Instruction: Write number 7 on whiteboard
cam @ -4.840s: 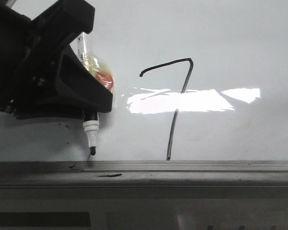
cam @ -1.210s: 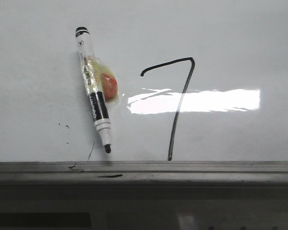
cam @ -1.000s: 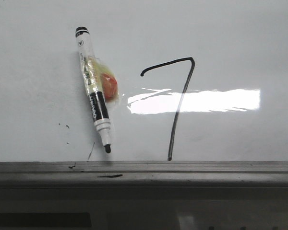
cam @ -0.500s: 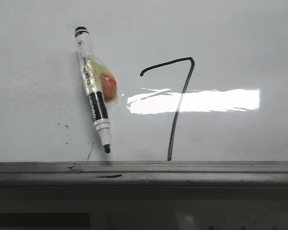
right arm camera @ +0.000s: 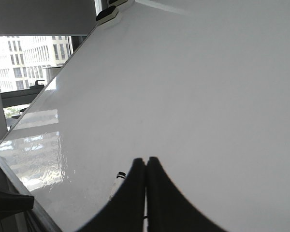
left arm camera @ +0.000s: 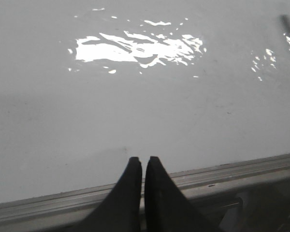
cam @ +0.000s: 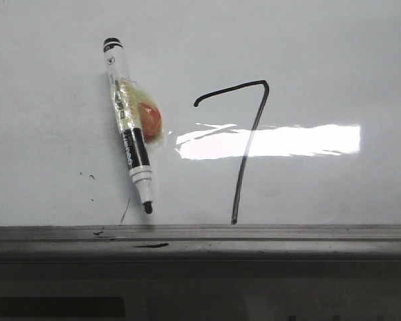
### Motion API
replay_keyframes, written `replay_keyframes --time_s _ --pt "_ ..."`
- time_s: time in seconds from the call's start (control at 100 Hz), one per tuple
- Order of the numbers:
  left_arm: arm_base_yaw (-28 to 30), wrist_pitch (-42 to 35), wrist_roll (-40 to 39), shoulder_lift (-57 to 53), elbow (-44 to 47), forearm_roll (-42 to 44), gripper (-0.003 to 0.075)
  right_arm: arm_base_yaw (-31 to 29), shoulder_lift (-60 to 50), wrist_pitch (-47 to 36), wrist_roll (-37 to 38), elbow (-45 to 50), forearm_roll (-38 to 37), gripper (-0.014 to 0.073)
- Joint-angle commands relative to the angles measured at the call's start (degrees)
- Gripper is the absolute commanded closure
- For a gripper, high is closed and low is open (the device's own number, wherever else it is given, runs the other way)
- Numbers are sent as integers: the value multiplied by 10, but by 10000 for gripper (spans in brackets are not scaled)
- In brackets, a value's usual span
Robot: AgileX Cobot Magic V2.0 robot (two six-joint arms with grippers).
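The number 7 [cam: 240, 180] is drawn in thin black line on the whiteboard [cam: 321, 53], right of centre in the front view, its foot just above the grey ledge [cam: 254, 237]. A black-and-white marker [cam: 129, 134] with an orange lump [cam: 151, 120] taped to it sticks to the board left of the 7, tip down. No gripper shows in the front view. My left gripper [left arm camera: 143, 159] is shut and empty over the ledge [left arm camera: 241, 169]. My right gripper [right arm camera: 146, 159] is shut and empty, away from the board [right arm camera: 183, 72], with the marker's end [right arm camera: 119, 176] showing beside it.
Small black specks and a short dash [cam: 124, 212] mark the board below the marker. A bright rectangular glare [cam: 287, 140] crosses the 7. A black corner fitting [right arm camera: 108, 16] sits at the board's far corner; windows and buildings show past the board's edge.
The left gripper that held the marker 4.8 s ago has left the front view; the marker stays on the board. Over the last second nothing moves apart from a slight shift of the view.
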Motion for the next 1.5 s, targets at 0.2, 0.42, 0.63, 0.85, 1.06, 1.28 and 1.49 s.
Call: replay_keyframes --time_s 0.2,0.42,0.63,0.85,1.06,1.28,1.49 --pt "2 -41 -5 -16 13 -5 741 -97 4 15 -1 58 -3 657" --pt "2 -41 -5 -16 13 -5 741 -139 11 44 -1 96 -5 657" --pt "2 -41 -5 -16 13 -5 741 -162 12 48 40 146 -64 657" --pt "2 -41 -5 -16 13 -5 741 -259 20 92 543 235 -578 657" --pt "2 -41 -5 -16 13 -5 741 -442 19 282 993 262 -987 657" --pt "2 -41 -5 -16 13 -5 741 -591 -61 410 1031 262 -1070 657" --pt "2 -41 -5 -16 13 -5 741 -618 -123 443 1031 262 -1088 657"
